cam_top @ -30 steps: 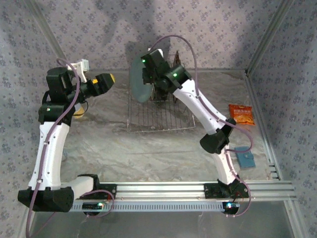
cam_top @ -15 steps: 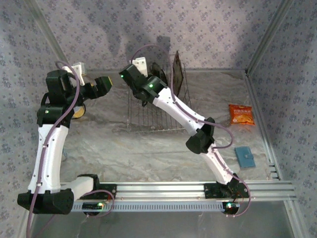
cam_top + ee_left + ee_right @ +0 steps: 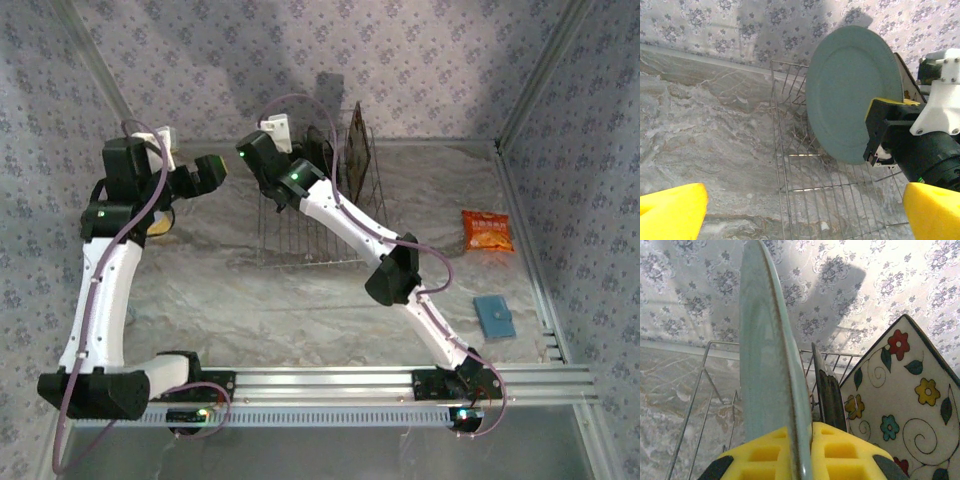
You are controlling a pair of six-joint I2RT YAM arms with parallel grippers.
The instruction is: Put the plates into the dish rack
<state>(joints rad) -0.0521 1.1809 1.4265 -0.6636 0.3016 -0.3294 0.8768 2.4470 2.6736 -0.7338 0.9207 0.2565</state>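
My right gripper (image 3: 802,440) is shut on the rim of the plain pale grey-blue plate (image 3: 765,355), held upright and edge-on above the left part of the dish rack (image 3: 310,235). In the left wrist view the same plate (image 3: 855,95) shows its round face over the rack wires (image 3: 805,175), with the right gripper (image 3: 887,132) clamped on its lower right rim. A dark-rimmed plate (image 3: 830,390) and the square flower-patterned plate (image 3: 895,390) stand upright in the rack to the right. My left gripper (image 3: 205,170) hovers left of the rack, open and holding nothing.
An orange snack packet (image 3: 487,230) and a small blue pad (image 3: 495,317) lie at the right side of the table. A yellow cup (image 3: 158,225) sits behind the left arm. Patterned walls close in the back and both sides.
The right arm has swung left across the rack with the pale plate, which has turned edge-on to the top camera. The left gripper has opened wider and shifted slightly.
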